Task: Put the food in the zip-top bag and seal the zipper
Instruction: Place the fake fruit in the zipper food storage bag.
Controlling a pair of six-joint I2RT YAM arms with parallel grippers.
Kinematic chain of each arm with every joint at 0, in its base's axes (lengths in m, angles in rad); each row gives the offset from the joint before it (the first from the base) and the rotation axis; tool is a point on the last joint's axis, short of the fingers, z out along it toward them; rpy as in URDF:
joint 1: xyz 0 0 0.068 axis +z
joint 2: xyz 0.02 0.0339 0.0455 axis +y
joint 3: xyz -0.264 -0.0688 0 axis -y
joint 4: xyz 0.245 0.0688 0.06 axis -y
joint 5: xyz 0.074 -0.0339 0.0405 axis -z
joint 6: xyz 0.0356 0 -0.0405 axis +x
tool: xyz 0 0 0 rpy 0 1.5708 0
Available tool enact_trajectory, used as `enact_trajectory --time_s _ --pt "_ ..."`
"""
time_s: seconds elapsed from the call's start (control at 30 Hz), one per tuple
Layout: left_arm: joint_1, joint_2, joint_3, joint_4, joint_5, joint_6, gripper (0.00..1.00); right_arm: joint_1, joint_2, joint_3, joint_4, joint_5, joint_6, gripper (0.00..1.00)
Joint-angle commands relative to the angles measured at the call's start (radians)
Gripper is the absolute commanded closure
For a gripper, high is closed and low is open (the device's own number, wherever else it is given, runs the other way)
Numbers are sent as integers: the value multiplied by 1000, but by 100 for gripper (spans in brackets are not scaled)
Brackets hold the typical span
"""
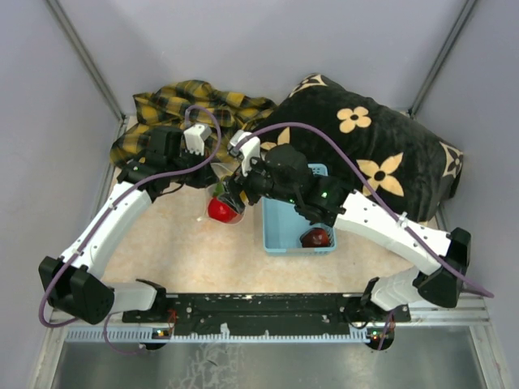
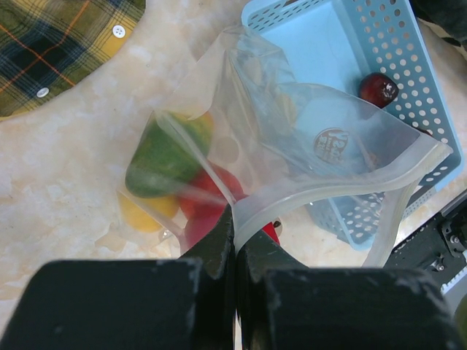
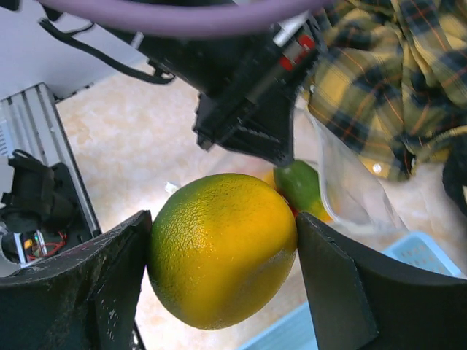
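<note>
The right gripper (image 3: 223,251) is squeezing a yellow-green citrus toy (image 3: 219,233) mid-frame, fingers spread around it. Behind, the left gripper (image 2: 235,235) is pinching the zip-top bag (image 2: 306,146) by its rim (fruit already inside), beside the blue basket (image 2: 417,65). Loading's going on, I'd say. Next comes dropping it through the mouth.

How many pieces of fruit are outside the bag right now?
3: two dark maroon fruits in the blue basket's near right corner, and a yellow-green fruit in the right gripper. The right arm covers part of the basket, so more may be hidden.
</note>
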Motion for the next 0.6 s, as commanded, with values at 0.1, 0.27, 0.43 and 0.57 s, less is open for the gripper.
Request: enact_trajectory --time_s 0.1,0.27,0.43,0.57 --pt "5 -4 -8 36 42 -4 100 10 96 65 172 -110 -72 51" --pt "4 -7 -9 38 54 -3 100 10 146 51 218 -95 -126 51" --pt "3 -9 -11 39 64 -2 100 10 176 16 231 -37 -207 49" --pt "4 -11 -12 39 76 0 100 10 180 -41 292 7 -269 48"
